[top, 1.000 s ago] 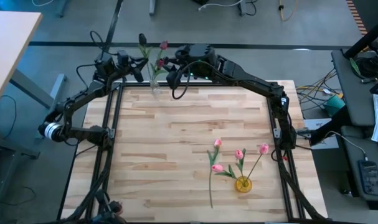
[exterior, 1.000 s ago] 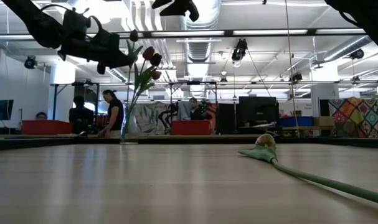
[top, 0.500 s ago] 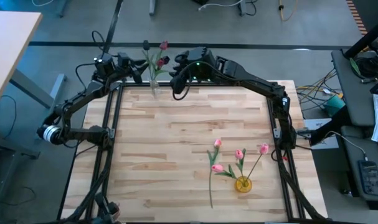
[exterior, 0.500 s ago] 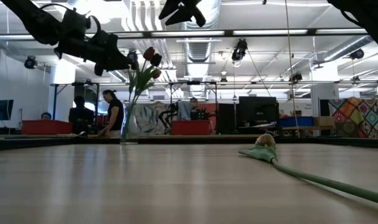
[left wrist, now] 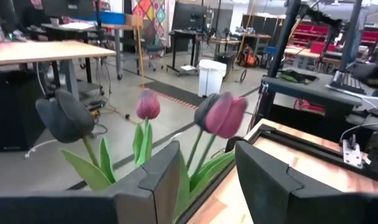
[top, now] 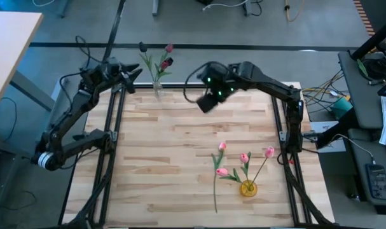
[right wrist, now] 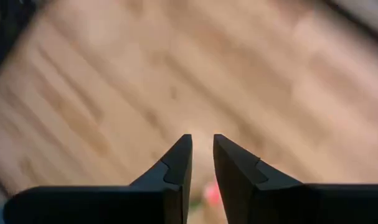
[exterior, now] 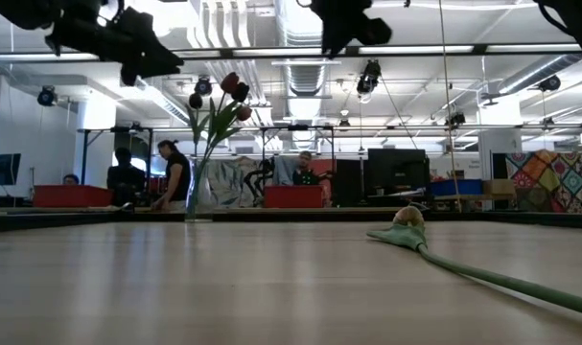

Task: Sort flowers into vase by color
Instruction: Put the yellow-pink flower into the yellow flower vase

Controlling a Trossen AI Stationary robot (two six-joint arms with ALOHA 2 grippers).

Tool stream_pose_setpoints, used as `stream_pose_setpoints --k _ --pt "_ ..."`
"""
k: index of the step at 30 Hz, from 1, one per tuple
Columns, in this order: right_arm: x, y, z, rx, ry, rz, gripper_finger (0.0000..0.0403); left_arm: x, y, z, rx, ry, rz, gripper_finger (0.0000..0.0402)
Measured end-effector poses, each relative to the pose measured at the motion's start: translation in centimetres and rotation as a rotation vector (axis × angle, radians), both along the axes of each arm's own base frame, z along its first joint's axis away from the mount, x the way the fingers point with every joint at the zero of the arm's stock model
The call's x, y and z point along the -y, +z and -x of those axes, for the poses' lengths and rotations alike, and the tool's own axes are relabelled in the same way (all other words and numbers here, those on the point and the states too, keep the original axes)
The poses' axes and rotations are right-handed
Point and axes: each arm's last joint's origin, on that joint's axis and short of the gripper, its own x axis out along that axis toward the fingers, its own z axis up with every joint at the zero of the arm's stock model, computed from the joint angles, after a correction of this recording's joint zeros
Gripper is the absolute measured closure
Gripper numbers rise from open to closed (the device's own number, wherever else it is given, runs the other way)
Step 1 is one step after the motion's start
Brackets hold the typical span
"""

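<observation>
My left tool (top: pixel 130 74) is partly open and holds nothing, just beside the dark tulips (top: pixel 164 60) in the clear vase (top: pixel 158 88) at the far tabletop (top: pixel 180 152) edge. My right tool (top: pixel 204 103) is narrow and empty. Pink tulips (top: pixel 243 157) stand in the yellow vase (top: pixel 247 188); one (top: pixel 219 173) lies beside it.

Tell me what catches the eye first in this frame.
Dark tulips stand in a clear vase at the table's far edge, between both arms' hands. Pink tulips fan from a yellow vase near the right front, with one pink tulip lying on the table beside it.
</observation>
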Motion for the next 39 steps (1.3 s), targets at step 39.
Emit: stream_pose_setpoints --k 39 --pt "-9.6 -19.3 4.8 -0.208 -0.493 -0.603 0.0255 2.9 0.4 1.2 -0.018 -0.006 0.04 0.0277"
